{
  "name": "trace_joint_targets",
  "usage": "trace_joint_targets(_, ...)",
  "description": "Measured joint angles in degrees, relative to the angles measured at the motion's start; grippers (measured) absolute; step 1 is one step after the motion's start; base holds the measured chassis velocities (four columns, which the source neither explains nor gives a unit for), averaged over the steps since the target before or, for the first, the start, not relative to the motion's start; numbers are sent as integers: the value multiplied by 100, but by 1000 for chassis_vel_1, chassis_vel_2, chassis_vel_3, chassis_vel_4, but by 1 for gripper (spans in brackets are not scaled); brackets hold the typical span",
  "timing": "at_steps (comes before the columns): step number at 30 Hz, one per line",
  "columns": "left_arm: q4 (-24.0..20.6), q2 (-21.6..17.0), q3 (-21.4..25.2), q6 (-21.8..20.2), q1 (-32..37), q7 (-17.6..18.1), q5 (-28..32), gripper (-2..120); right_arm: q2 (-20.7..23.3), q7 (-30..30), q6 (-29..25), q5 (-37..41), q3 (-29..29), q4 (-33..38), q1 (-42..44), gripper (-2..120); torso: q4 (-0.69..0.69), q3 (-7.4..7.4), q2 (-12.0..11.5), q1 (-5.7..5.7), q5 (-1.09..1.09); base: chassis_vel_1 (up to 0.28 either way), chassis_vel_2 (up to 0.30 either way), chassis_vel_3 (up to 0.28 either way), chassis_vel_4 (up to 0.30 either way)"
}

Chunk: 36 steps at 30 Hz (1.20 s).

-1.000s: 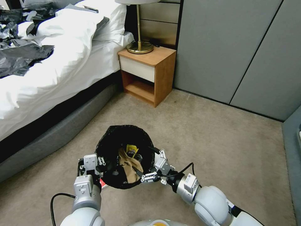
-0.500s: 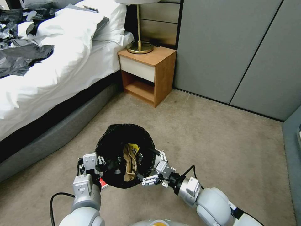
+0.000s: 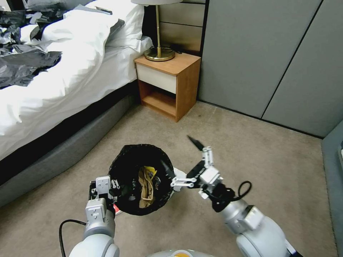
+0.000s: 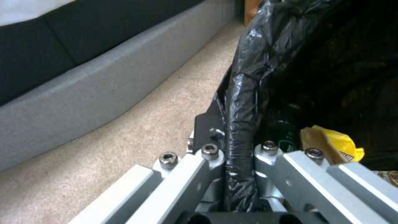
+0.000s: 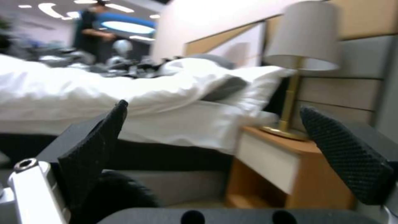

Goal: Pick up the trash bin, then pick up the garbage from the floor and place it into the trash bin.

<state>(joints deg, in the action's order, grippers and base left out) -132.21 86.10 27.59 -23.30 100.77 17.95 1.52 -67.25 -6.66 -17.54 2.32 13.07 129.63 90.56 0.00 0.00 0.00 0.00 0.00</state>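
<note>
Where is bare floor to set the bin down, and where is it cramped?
Open carpet lies between the nightstand, the grey wall panels and the right gripper, jaws open. It is crowded by the bed base, where the left gripper clamps the bin rim beside a red-white packet.

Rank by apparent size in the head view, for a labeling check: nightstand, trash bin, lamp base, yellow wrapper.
1. nightstand
2. trash bin, nearer the camera, so unsure
3. lamp base
4. yellow wrapper
</note>
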Motion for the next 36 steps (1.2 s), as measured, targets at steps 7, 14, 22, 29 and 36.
trace_joint_targets(7, -93, -58, 79, 50, 110, 11, 101, 0, -402, 869, 100, -247, 176, -241, 461, 100, 1, 0, 0, 0, 0, 0, 0, 0, 0)
trace_joint_targets(14, -147, -60, 111, 107, 153, 42, 193, 0, -472, 914, 168, -205, 144, -365, 340, 100, 0, 0, 0, 0, 0, 0, 0, 0, 0)
trace_joint_targets(22, -151, -49, 94, 107, 120, 42, 191, 0, -431, 930, 201, -119, 174, -399, 239, 100, 0, 0, 0, 0, 0, 0, 0, 0, 0)
trace_joint_targets(29, -158, -52, 90, 90, 100, 41, 186, 0, -431, 930, 231, -71, 176, -391, 201, 100, 0, 0, 0, 0, 0, 44, 41, 42, 40)
trace_joint_targets(36, -160, -50, 92, 85, 91, 41, 183, 0, -429, 929, 241, -62, 170, -412, 168, 100, 0, 0, 0, 0, 0, 84, 92, 93, 88)
